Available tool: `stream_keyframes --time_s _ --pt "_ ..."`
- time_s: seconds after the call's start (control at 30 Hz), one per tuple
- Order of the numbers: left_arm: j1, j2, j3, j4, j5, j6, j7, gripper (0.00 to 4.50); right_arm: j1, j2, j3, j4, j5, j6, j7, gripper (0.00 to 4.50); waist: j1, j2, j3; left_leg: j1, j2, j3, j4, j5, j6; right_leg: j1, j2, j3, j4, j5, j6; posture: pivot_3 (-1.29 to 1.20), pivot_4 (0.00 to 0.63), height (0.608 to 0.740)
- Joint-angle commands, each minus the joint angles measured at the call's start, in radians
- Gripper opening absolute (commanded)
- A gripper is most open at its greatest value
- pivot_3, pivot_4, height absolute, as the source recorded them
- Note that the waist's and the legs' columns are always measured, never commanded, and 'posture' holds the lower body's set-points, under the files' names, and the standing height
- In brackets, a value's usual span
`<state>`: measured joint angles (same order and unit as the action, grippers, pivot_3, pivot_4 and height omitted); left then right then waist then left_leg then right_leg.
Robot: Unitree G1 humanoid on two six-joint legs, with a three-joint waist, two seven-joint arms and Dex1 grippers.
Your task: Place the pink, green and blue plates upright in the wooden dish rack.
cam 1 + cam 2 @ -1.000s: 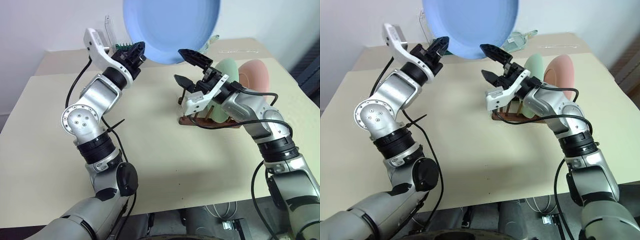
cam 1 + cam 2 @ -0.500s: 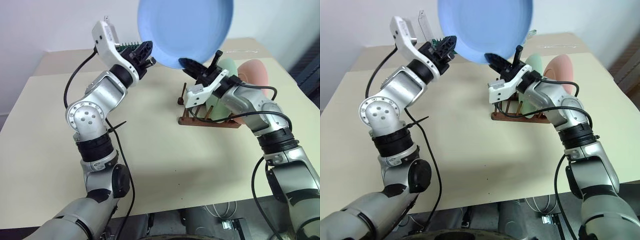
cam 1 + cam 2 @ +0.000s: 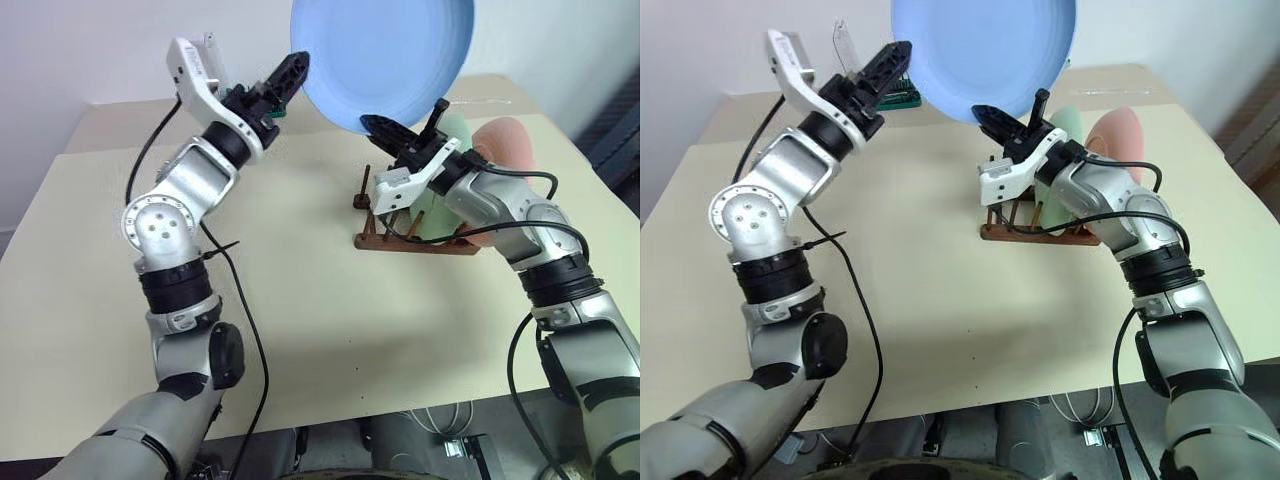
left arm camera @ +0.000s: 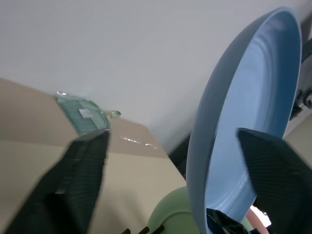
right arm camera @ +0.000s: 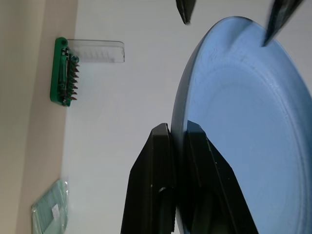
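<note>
The blue plate [image 3: 385, 58] is held up in the air, tilted, above the table's far side. My right gripper [image 3: 388, 127] is shut on its lower rim, and its fingers [image 5: 161, 161] clamp that edge. At the plate's left edge my left gripper [image 3: 290, 75] stands open, its fingers [image 4: 83, 170] spread wide on either side of the rim without gripping it. The green plate [image 3: 458, 132] and the pink plate [image 3: 505, 142] stand upright in the wooden dish rack [image 3: 415, 243], just below and right of my right gripper.
A green bit holder with a clear lid [image 5: 62, 78] stands at the table's far edge near the wall, with a clear plastic bag [image 4: 83, 114] beside it. The beige table [image 3: 300, 300] spreads wide in front of the rack.
My right gripper closed on the blue plate's lower rim. My left gripper then opened, let go of the plate's left edge and drew slightly away. The plate shifted a little to the right.
</note>
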<state>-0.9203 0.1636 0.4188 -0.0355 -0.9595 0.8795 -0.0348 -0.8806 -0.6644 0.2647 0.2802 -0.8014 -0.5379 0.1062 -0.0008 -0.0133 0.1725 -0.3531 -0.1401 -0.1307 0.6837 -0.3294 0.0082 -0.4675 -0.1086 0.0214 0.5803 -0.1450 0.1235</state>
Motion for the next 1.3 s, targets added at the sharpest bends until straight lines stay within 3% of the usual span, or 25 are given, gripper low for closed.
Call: stream_keyframes --time_s 0.03,0.1,0.17,0.23,0.4,0.43,0.5,0.6,0.67,0.73,0.83,0.9,1.1,1.3 --pt "-0.101 0.145 0.041 0.123 0.03 -0.086 -0.142 4.48 -0.097 -0.006 -0.109 -0.05 0.143 -0.003 -0.012 0.0 -0.011 -0.001 0.0 -0.001 0.001 0.0 0.0 0.0 0.0 0.0 0.001 0.0 0.0 0.0 0.0 0.0 0.15 0.74" --pt "-0.14 0.197 0.046 0.181 0.037 -0.118 -0.192 4.48 -0.12 -0.014 -0.121 -0.059 0.182 -0.007 0.004 0.0 -0.012 -0.001 0.0 -0.001 0.002 -0.001 0.0 0.0 -0.001 0.0 0.002 -0.001 -0.002 0.001 -0.002 0.0 0.15 0.74" --pt "-0.149 0.277 0.013 0.212 0.083 -0.151 -0.283 4.48 -0.149 0.01 -0.154 -0.052 0.32 -0.003 0.044 0.0 -0.016 0.0 0.0 -0.001 0.002 -0.001 -0.001 0.0 -0.001 0.0 0.002 -0.001 -0.002 0.001 -0.002 0.0 0.15 0.74" --pt "-0.121 0.346 -0.065 0.226 0.131 -0.14 -0.386 4.48 -0.176 0.085 -0.208 -0.075 0.567 0.066 0.122 0.0 -0.022 0.0 0.0 -0.001 0.003 -0.001 -0.003 0.0 -0.001 0.0 0.003 0.0 -0.002 0.001 -0.002 0.0 0.15 0.74" --pt "-0.058 0.398 -0.207 0.194 0.258 -0.232 -0.56 4.48 -0.211 0.157 -0.262 -0.141 0.841 0.205 0.285 0.0 -0.016 0.001 0.0 -0.001 0.007 -0.002 -0.001 0.0 -0.002 0.001 0.006 -0.002 -0.002 0.003 -0.004 0.0 0.15 0.74" --pt "-0.045 0.407 -0.221 0.183 0.262 -0.243 -0.607 4.48 -0.208 0.179 -0.278 -0.17 0.931 0.248 0.321 0.0 -0.016 0.001 0.0 -0.002 0.007 -0.002 -0.001 0.0 -0.001 0.001 0.006 -0.002 -0.002 0.003 -0.005 0.0 0.15 0.74" --pt "-0.002 0.429 -0.25 0.145 0.289 -0.287 -0.69 4.48 -0.201 0.263 -0.354 -0.28 1.256 0.451 0.334 0.0 -0.02 0.001 0.0 -0.002 0.007 -0.002 -0.001 0.0 -0.001 0.0 0.006 -0.002 -0.002 0.003 -0.005 0.0 0.15 0.74" --pt "0.047 0.449 -0.254 0.125 0.295 -0.32 -0.789 4.48 -0.194 0.303 -0.433 -0.397 1.577 0.726 0.288 0.0 -0.02 0.002 0.001 -0.003 0.009 -0.002 -0.002 -0.001 -0.003 -0.003 0.008 -0.002 -0.001 0.003 -0.006 0.0 0.15 0.74" --pt "0.059 0.447 -0.244 0.126 0.3 -0.351 -0.821 4.48 -0.177 0.302 -0.456 -0.454 1.7 0.857 0.252 0.0 -0.018 0.002 0.001 -0.003 0.01 -0.003 -0.002 -0.002 -0.004 -0.003 0.009 -0.002 -0.001 0.004 -0.006 0.0 0.15 0.74" --pt "0.093 0.457 -0.232 0.111 0.316 -0.451 -0.904 4.48 -0.144 0.316 -0.499 -0.495 1.894 1.008 0.121 0.0 -0.016 0.003 0.0 -0.003 0.011 -0.002 -0.002 -0.002 -0.004 -0.003 0.01 -0.002 -0.001 0.004 -0.007 0.0 0.15 0.74" --pt "0.146 0.513 -0.245 0.093 0.321 -0.474 -1.028 4.48 -0.082 0.327 -0.564 -0.542 2.085 1.095 -0.008 0.0 -0.017 0.003 0.0 -0.003 0.012 -0.001 -0.002 -0.002 -0.004 -0.003 0.01 -0.002 -0.002 0.005 -0.009 0.0 0.15 0.74" --pt "0.176 0.554 -0.256 0.072 0.306 -0.447 -1.098 4.48 -0.053 0.359 -0.629 -0.534 2.245 1.093 -0.183 0.0 -0.017 0.004 0.0 -0.003 0.013 0.0 -0.002 -0.002 -0.004 -0.003 0.01 -0.001 -0.001 0.005 -0.009 0.0 0.15 0.74" --pt "0.2 0.588 -0.256 0.011 0.233 -0.358 -1.192 4.48 0.056 0.292 -0.591 -0.588 2.285 1.197 -0.254 0.0 -0.013 0.004 0.001 -0.003 0.012 0.0 -0.002 -0.002 -0.003 -0.003 0.01 -0.001 -0.001 0.005 -0.009 0.0 0.15 0.74" --pt "0.186 0.553 -0.265 0.052 0.295 -0.413 -1.169 4.48 0.2 0.364 -0.584 -0.672 2.319 1.153 -0.362 0.0 -0.014 0.005 0.001 -0.003 0.013 0.003 -0.002 -0.002 -0.003 -0.004 0.011 0.0 -0.001 0.005 -0.009 0.0 0.15 0.74"
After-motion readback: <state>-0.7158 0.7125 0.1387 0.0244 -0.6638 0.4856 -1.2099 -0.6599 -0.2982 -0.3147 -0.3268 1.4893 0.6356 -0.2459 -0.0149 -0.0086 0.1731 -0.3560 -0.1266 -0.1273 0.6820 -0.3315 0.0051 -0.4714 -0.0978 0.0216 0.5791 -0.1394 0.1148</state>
